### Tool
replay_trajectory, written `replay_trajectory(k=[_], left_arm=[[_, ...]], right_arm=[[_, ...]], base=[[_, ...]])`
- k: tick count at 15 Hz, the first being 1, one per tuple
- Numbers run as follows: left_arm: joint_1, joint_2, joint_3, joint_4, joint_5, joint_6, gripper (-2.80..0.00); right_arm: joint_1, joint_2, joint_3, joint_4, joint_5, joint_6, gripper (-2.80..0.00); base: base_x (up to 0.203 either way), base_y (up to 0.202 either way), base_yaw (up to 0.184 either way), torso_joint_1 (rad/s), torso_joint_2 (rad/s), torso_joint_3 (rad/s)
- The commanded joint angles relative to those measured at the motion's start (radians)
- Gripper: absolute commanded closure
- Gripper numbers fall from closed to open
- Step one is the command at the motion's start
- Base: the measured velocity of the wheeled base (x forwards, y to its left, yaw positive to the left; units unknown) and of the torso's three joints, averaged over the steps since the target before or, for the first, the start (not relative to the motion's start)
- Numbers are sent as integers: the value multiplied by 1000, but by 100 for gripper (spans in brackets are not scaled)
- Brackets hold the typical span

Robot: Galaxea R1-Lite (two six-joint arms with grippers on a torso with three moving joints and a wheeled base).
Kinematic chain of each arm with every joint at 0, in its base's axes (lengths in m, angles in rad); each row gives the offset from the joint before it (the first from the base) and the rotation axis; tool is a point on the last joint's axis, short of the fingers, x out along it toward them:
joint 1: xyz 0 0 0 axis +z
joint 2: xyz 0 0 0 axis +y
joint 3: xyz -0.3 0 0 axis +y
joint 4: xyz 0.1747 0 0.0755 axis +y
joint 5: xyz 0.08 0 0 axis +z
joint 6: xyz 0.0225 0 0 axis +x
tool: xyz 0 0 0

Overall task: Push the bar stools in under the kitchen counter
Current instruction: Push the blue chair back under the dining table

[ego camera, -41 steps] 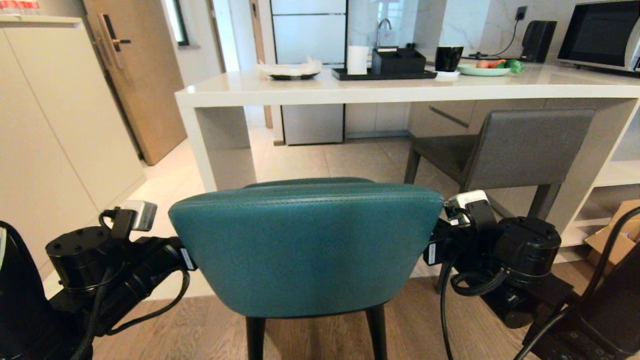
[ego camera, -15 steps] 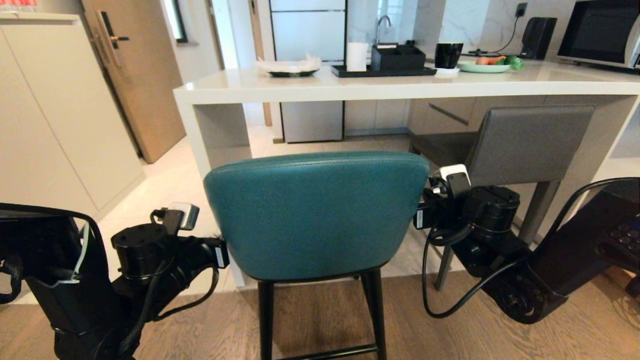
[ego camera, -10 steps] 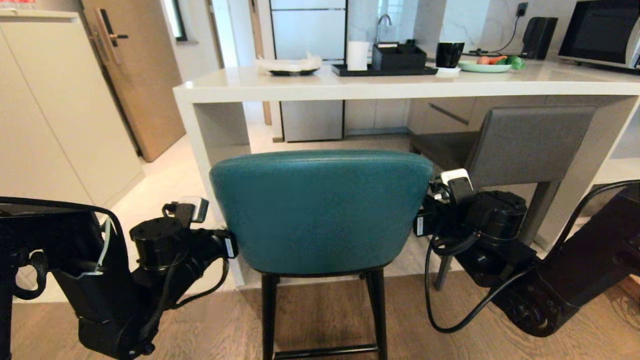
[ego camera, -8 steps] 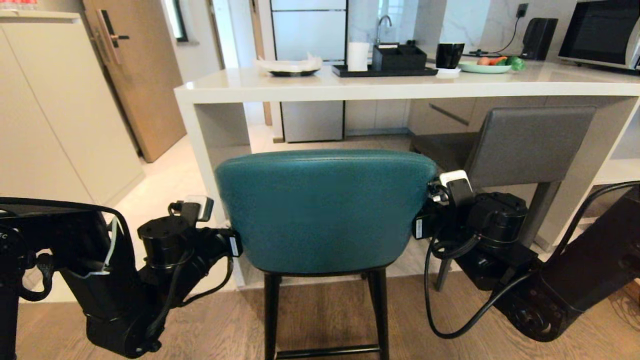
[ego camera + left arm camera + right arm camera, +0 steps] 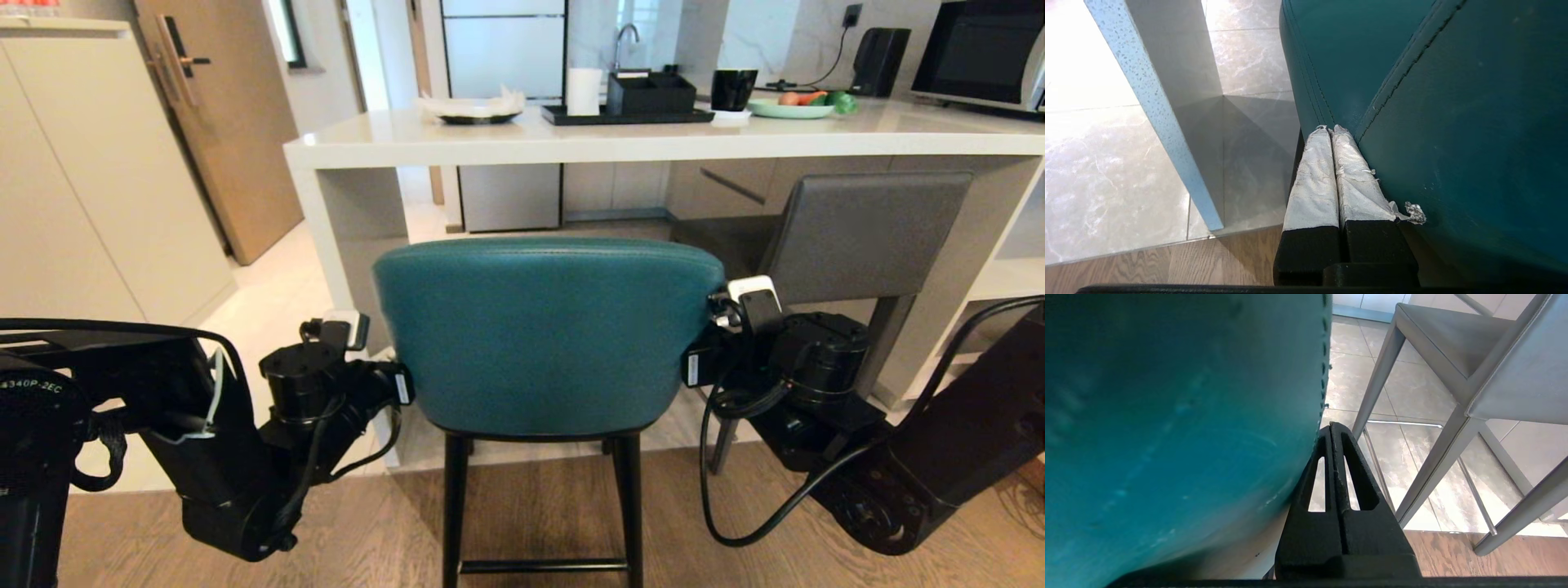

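The teal bar stool [image 5: 539, 335] stands in front of me, its rounded back facing me and its black legs on the wood floor. My left gripper [image 5: 1329, 128] is shut and empty, its taped fingers lying against the stool back's left side [image 5: 1412, 102]. My right gripper [image 5: 1333, 426] is shut and empty too, resting against the back's right side [image 5: 1188, 396]. In the head view both wrists flank the back and the fingertips are hidden behind it. The dark grey bar stool [image 5: 849, 237] sits to the right, partly under the off-white kitchen counter [image 5: 653, 143].
The counter's slab end panel [image 5: 326, 220] stands just left of the teal stool, close to my left arm [image 5: 1167, 122]. A tray [image 5: 629, 118], cup, plates and a microwave [image 5: 980, 53] sit on the counter. Beige cabinets [image 5: 98, 188] and a door line the left.
The teal stool has moved away from me toward the counter and a little to the right. Both arms have followed it, the left wrist closing in on the back's left side.
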Motion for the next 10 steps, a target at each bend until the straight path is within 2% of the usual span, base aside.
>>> replay_trajectory(k=[1,3,5,10], left_arm=[[-17,-11,8,-4,1,2,0],[-14,-26,26,-8,2,1,0],[-18,-17,30,-64,3,19,0],[-5,-9,32,-66,18,46,0]], right_arm=[[2,6,-4,-9,7,7,0],[4,28,-9,-10,9,20,0],[-6,57,-50,-10,5,20,0],[-42,65,-94,-4,6,14,0]], base=[[0,0,0,0,0,0],[0,0,0,0,0,0],[0,0,0,0,0,0],[0,0,0,0,0,0]])
